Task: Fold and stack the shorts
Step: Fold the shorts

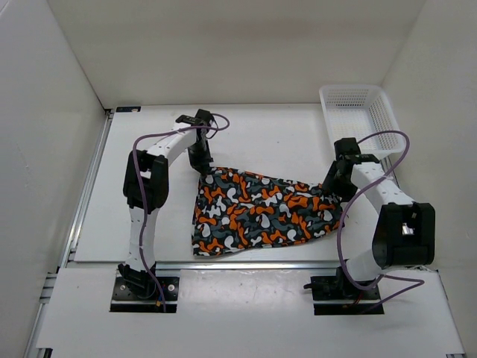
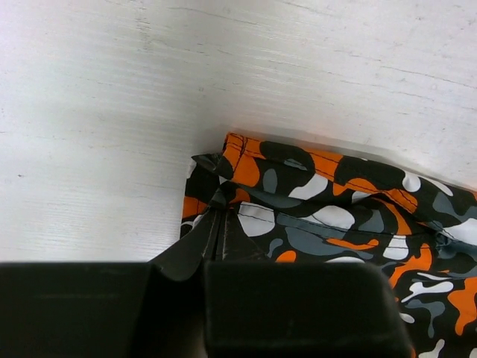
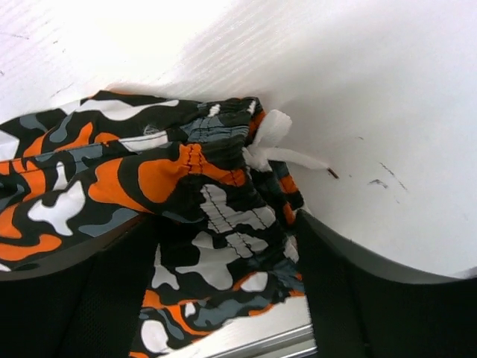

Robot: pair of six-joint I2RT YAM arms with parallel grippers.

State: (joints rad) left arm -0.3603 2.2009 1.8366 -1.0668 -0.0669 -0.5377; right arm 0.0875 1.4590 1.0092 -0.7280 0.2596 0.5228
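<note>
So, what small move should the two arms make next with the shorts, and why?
Probably close the right gripper, then drag the shorts back with both, away from the table's front edge. The left gripper pinches the far left corner of the shorts, and the right gripper has the waistband end between its fingers, though they are not yet closed on it. The rest lies spread on the table.

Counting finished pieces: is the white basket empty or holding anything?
Empty: the basket shows only bare mesh from above; the shorts lie outside it on the table.
</note>
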